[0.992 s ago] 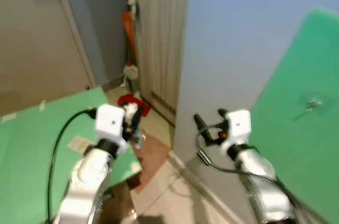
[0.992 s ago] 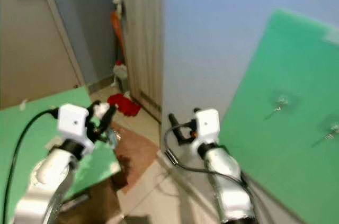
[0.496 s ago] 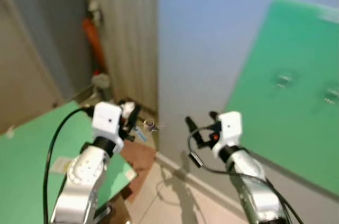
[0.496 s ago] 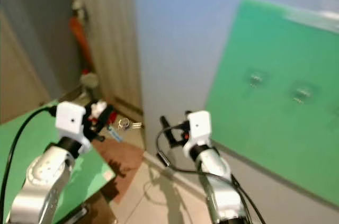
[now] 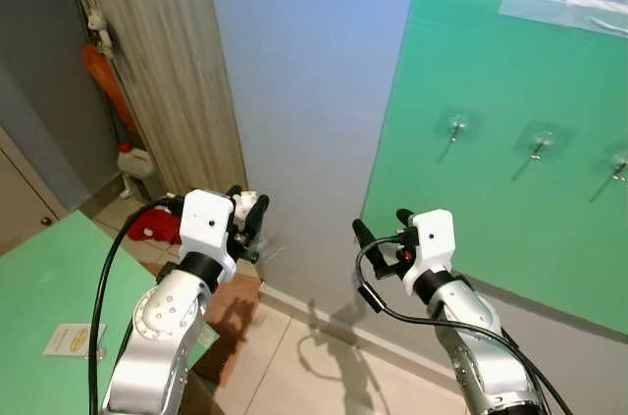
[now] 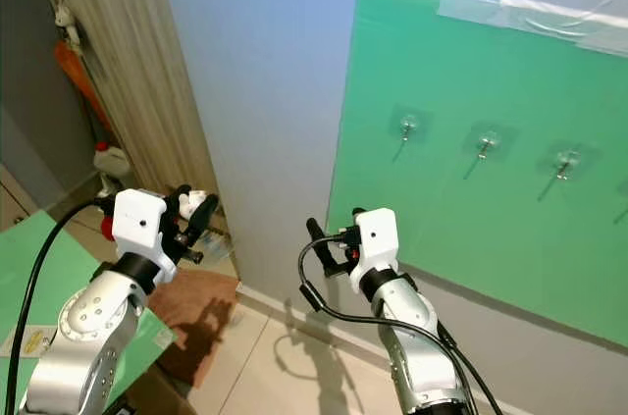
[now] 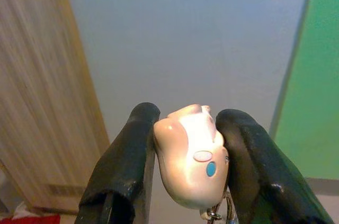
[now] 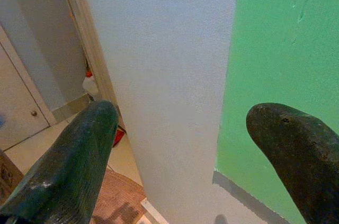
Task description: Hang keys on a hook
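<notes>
Nearest, at the lower left, a green bench point(image 5: 39, 287) is seen, with a small label point(image 5: 71, 338) lying on it. Beside it, a brown mat point(image 5: 231, 322) lies on the tiled floor point(image 5: 294, 376).

The left gripper point(image 5: 245, 224) is raised at the left, and its fingers point(image 7: 124, 173) are clenched on a pale pink charm point(image 7: 190, 152). Below the charm a metal ring point(image 7: 217, 214) hangs, and the keys point(image 5: 263, 246) are seen dangling just beside the gripper, well apart from the hooks.

The right gripper point(image 5: 381, 227) is held up at the right, close to the wall, and its fingers point(image 8: 69, 166) are spread wide apart with nothing between them. A black cable point(image 5: 378, 302) is looped below its wrist.

Farther on, a blue wall point(image 5: 304, 72) is faced. On its right part a green board point(image 5: 510, 189) is fixed, taped at its top edge point(image 5: 579, 8). A row of hooks is mounted on the board: the left hook point(image 5: 455, 128), the middle hook point(image 5: 538, 145), and a third hook point(image 5: 618, 166) at the right edge.

At the far left, a wooden panel point(image 5: 162, 62) stands against the wall. Behind it, an orange thing point(image 5: 103, 72), a white bottle point(image 5: 135, 160) and a red thing point(image 5: 152, 227) on the floor are made out.
</notes>
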### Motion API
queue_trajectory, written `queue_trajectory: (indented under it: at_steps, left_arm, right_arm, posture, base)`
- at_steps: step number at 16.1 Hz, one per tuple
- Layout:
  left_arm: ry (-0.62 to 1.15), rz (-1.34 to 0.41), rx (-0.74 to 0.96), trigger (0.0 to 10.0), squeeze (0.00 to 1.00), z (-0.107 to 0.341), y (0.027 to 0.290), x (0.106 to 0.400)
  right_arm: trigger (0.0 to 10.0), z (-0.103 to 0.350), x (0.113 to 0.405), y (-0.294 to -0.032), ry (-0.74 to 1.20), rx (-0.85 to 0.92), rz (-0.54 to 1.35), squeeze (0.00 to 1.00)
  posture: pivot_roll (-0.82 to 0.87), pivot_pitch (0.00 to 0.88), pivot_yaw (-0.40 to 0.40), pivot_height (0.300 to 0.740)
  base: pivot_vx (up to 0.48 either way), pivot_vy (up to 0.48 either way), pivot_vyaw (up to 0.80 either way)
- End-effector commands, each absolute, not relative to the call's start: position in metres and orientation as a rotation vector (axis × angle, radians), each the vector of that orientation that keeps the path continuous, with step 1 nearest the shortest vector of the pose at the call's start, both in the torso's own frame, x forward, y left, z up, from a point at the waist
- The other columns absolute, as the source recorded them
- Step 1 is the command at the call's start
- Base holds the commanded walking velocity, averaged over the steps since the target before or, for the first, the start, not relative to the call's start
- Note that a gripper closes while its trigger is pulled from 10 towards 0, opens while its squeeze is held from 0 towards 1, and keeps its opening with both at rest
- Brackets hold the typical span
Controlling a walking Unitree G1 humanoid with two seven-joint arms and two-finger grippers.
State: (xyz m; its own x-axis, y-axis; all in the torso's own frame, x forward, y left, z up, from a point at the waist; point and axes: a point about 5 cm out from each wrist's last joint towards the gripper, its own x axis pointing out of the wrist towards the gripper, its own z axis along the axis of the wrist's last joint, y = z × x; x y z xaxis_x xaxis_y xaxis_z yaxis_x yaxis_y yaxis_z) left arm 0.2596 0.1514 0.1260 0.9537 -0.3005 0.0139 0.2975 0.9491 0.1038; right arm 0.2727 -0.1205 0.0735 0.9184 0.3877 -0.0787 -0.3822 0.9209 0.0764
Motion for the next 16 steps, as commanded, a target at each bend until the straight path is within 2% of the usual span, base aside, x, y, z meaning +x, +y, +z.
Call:
queue_trajectory:
  at_steps: [1,6,16]
  left_arm:
    - [-0.034,-0.285,0.099,0.0,0.00,0.127,0.158,0.263]
    - [-0.011,-0.279,0.101,0.0,0.00,0.121,0.159,0.264]
    - [-0.074,-0.373,0.108,0.0,0.00,0.127,0.146,0.256]
  right_arm:
    - [10.0,0.078,0.276,-0.119,0.067,0.063,0.395,0.00]
    - [10.0,0.076,0.274,-0.124,0.072,0.059,0.371,0.00]
    - [10.0,0.072,0.272,-0.126,0.078,0.043,0.360,0.00]
  posture:
    - [0.00,0.000,0.041,0.740]
    - [-0.01,0.000,0.045,0.740]
    - [-0.02,0.000,0.042,0.740]
  base:
    - [0.000,0.000,-0.59]
    - [0.000,0.000,-0.58]
    - [0.000,-0.465,-0.58]
